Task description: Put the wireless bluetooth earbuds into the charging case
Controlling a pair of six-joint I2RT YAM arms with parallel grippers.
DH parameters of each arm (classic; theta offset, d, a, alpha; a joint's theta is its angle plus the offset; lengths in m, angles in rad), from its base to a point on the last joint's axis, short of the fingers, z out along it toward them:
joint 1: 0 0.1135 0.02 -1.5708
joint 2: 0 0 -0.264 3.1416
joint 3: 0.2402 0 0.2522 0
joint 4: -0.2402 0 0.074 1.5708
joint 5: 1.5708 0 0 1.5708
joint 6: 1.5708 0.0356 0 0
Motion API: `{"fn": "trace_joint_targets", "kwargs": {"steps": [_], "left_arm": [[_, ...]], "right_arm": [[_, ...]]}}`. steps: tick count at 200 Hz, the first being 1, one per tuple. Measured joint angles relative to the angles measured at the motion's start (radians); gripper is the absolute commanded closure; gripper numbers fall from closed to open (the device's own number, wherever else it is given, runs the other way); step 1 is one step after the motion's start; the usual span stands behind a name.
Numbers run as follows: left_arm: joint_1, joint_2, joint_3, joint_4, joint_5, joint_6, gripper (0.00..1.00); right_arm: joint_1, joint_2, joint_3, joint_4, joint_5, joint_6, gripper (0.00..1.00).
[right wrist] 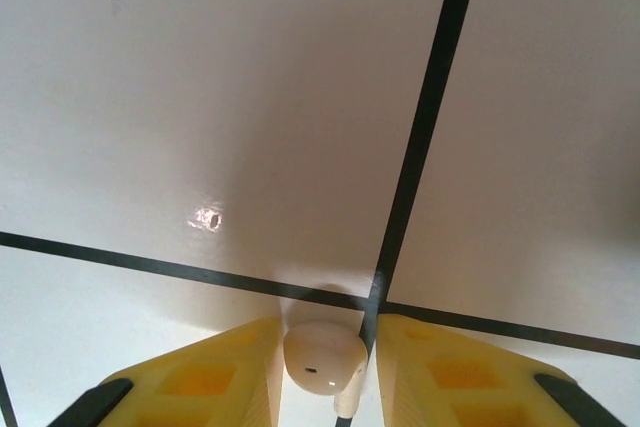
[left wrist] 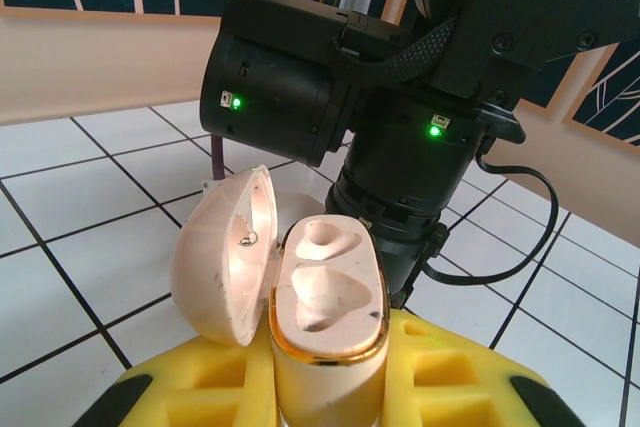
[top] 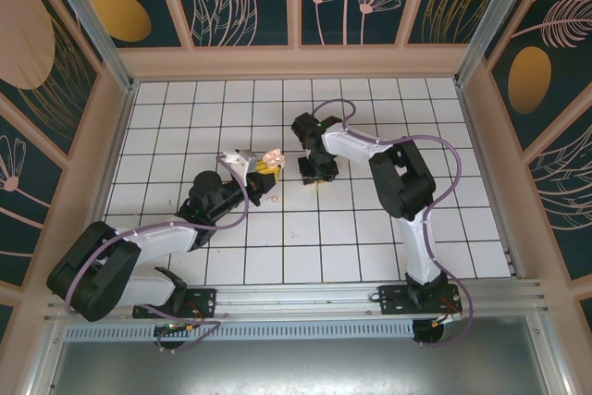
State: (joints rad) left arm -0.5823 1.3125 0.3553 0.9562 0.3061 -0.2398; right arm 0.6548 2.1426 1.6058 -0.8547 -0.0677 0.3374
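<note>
1. The left gripper (left wrist: 328,382), at the bottom centre of the left wrist view, clamps the charging case (left wrist: 325,297) upright. Its lid (left wrist: 225,267) is swung open to the left and both sockets are empty.
2. The right gripper (right wrist: 325,342), at the bottom centre of the right wrist view, is part open around an earbud (right wrist: 322,355) by a crossing of black tile lines (right wrist: 375,292).

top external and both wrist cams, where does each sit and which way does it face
Top external: above and behind the arms, looking down on the tiled table; left arm and right arm show.
Left wrist: behind the left gripper, looking along its yellow fingers at the open charging case clamped there.
Right wrist: behind the right gripper, looking down at tiles, an earbud between its fingers.
Shared: top external and left wrist both show that case.
</note>
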Motion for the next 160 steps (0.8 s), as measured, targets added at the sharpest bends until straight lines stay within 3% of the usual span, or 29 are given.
{"fn": "trace_joint_targets", "kwargs": {"steps": [85,160], "left_arm": [[0.0,-0.009,-0.008,-0.008,0.06,0.076,0.81],[0.0,0.039,0.01,0.014,0.188,0.22,0.82]], "right_arm": [[0.003,-0.068,-0.101,0.093,0.023,0.005,0.78],[0.011,-0.491,-0.371,0.343,0.064,0.032,0.79]]}}
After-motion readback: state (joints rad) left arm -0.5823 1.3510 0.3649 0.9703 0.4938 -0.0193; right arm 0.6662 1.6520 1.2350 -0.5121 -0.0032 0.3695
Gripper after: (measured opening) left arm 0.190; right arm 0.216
